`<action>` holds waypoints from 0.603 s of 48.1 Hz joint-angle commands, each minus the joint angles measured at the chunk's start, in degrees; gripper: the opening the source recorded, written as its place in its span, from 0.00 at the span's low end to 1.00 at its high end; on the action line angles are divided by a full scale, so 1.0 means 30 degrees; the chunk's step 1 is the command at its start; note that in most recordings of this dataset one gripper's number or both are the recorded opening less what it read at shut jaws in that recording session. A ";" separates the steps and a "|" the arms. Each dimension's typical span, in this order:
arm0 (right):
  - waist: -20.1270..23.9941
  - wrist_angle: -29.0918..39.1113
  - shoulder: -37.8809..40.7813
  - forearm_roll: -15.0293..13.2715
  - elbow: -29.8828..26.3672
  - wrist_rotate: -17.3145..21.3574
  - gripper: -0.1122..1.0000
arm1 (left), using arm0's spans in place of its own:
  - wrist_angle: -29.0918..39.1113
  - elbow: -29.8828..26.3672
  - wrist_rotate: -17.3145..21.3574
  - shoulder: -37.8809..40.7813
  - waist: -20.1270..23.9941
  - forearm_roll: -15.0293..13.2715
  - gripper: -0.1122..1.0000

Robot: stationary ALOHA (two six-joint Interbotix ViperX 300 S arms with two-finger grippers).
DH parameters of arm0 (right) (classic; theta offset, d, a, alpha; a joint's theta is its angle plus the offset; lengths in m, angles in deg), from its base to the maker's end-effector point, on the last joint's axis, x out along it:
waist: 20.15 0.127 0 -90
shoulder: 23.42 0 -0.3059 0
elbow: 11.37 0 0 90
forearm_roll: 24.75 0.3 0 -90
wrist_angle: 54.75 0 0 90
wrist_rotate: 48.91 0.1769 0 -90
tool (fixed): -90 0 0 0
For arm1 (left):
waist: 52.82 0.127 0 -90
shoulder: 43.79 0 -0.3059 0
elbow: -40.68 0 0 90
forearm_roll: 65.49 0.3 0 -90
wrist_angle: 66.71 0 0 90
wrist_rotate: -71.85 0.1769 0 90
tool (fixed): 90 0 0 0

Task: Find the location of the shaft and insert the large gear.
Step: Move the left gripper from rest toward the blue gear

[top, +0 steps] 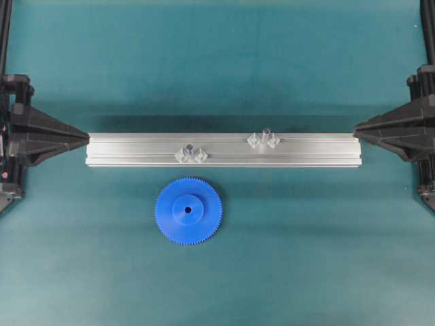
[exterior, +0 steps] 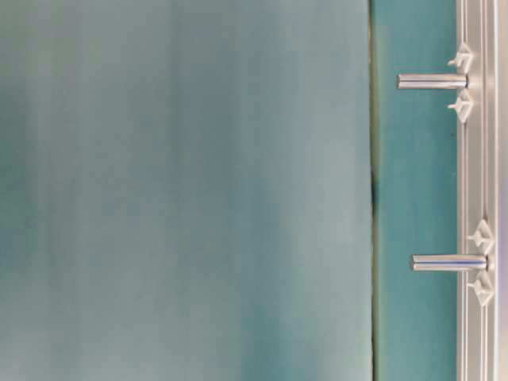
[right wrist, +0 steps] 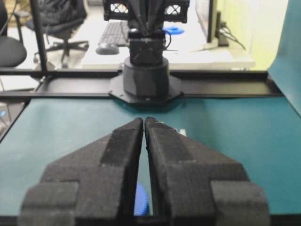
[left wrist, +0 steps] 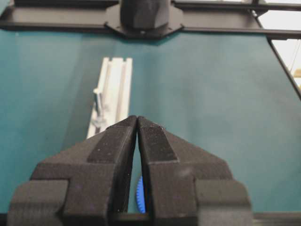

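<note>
Large gear [top: 188,210] flat on teal worktop [top: 306,258] just in front of aluminium rail [top: 224,150], well apart from both pincers, shaft [top: 191,148] upright on rail behind it, left pincer [top: 87,138] and right pincer [top: 356,129] clenched, empty, at rail's ends, no readable writing.

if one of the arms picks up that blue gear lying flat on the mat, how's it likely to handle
The flat bright blue plastic gear looks rigid and probably light for its size. Lying flat on the teal mat, it seems unlikely to roll or tip. The fine teeth around its rim may give some grip, but its low edge could be awkward to catch.
</note>
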 commanded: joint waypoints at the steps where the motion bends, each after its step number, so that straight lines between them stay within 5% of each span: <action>1: -0.0059 0.0029 0.0322 0.0117 -0.0557 -0.0029 0.25 | -0.0117 -0.0938 -0.0498 0.1113 0.0029 0.0205 0.20; 7: -0.0059 0.2139 0.0557 0.0557 -0.1201 0.0176 0.20 | -0.0088 -0.1992 -0.1113 0.2725 -0.0029 0.0205 0.10; 15: -0.0088 0.5039 0.0791 0.0527 -0.2285 0.0146 0.13 | 0.0996 -0.3662 -0.1143 0.5039 -0.0557 0.0234 0.10; 29: -0.1436 0.6855 0.1436 0.0527 -0.2432 0.0205 0.13 | 0.4424 -0.6035 -0.1934 0.9463 -0.2109 0.0234 0.10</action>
